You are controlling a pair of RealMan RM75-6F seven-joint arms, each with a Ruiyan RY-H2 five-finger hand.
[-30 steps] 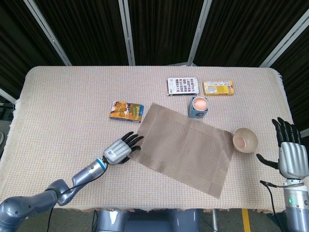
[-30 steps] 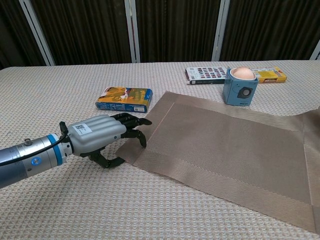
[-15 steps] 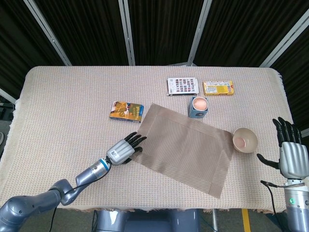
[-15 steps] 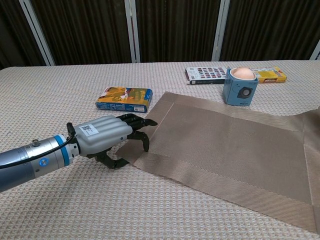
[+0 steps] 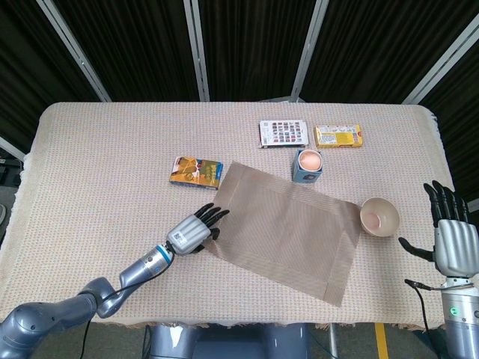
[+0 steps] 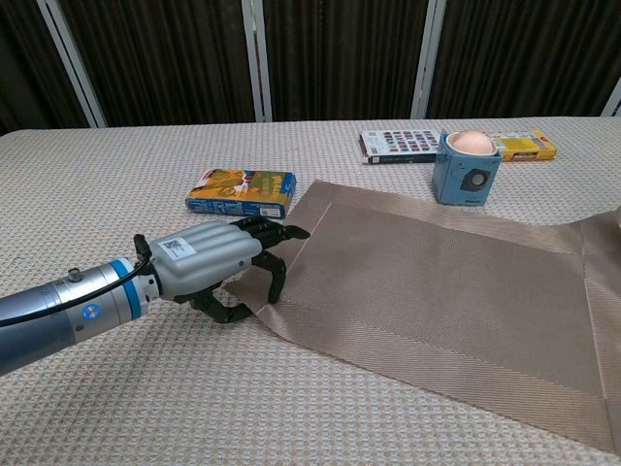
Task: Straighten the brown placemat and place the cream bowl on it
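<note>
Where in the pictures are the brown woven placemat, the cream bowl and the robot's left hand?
brown woven placemat (image 5: 288, 233): head view, middle of its bare weave.
cream bowl (image 5: 380, 217): head view, inside of the bowl.
left hand (image 6: 209, 262): chest view, silver back of the hand.

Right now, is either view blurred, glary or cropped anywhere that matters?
Head view: even light, sharp, no glare; the right hand sits at the frame edge. Chest view: sharp; a soft shadow lies under the left hand at the brown placemat edge; the cream bowl is not visible there.
</note>
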